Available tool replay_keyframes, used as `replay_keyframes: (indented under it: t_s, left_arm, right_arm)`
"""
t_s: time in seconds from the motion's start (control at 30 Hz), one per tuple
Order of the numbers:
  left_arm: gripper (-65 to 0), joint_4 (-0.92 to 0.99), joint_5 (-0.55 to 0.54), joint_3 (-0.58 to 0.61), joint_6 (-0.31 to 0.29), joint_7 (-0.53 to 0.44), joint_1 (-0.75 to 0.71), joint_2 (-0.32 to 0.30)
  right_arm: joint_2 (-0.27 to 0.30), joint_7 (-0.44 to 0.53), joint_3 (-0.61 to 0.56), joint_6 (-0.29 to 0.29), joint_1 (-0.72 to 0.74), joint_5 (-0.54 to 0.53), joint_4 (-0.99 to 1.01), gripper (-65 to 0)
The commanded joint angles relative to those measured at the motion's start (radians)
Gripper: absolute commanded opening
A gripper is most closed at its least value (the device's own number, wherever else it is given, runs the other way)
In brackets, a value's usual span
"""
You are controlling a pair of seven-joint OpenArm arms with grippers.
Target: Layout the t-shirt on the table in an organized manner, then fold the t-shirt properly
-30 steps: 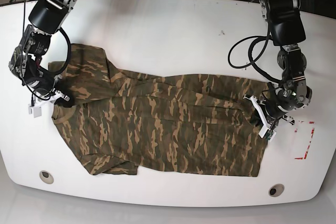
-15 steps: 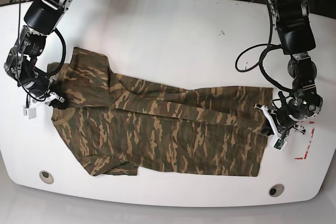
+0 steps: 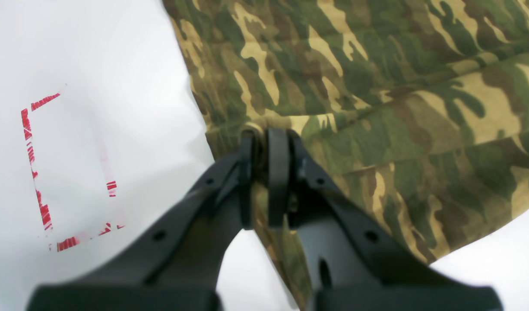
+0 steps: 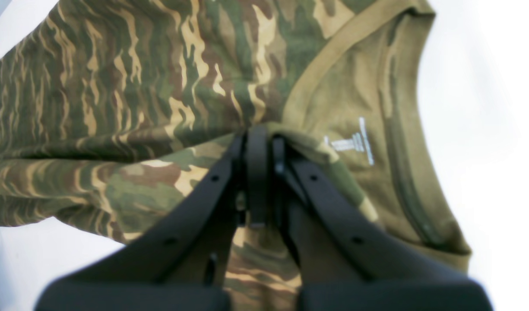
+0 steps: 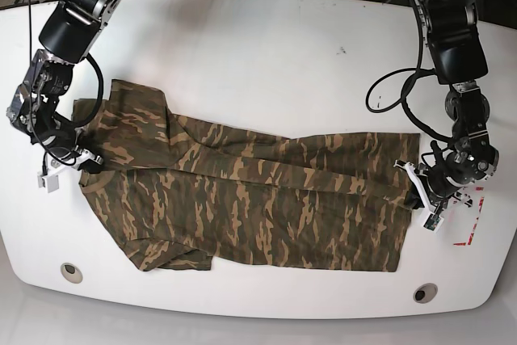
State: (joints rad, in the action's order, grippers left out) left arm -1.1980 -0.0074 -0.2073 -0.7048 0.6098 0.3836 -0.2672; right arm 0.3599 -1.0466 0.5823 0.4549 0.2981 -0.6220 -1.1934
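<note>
The camouflage t-shirt lies stretched across the white table, collar end at the left of the base view, hem at the right. My left gripper is shut on the t-shirt's hem edge at the right side. In the left wrist view its black fingers pinch a fold of cloth. At the left side my right gripper is shut on the cloth beside the collar; a small white printed label shows inside the neck. A sleeve is bunched at the front left.
A red-marked rectangle sits on the table right of the left gripper, also seen in the left wrist view. Two round grommet holes lie near the front edge. Cables hang from the arm on the right.
Both grippers have drawn apart, the left one to the right and the right one to the left, pulling the t-shirt longer and flatter. Both grips are unchanged.
</note>
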Motion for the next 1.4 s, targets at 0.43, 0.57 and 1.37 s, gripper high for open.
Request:
replay_keyframes:
  t_s: [0.43,0.57,1.37]
  left_arm:
    - [-46.6,0.131,-0.007,0.085,0.007,-0.126,0.059,-0.059]
    - [-33.3,0.148,-0.007,0.087,0.007,-0.143,0.059,-0.059]
    - [-17.6,-0.155,-0.009,0.104,0.007,-0.141,-0.093,-0.114]
  right_arm:
    - [-0.009,0.025,0.005,0.0,0.042,0.138,-0.018,-30.2]
    - [-0.008,0.024,0.005,0.006,0.036,0.159,-0.023,-14.7]
    - [-0.054,-0.059,0.087,-0.002,-0.293,-0.06,-0.316,-6.0]
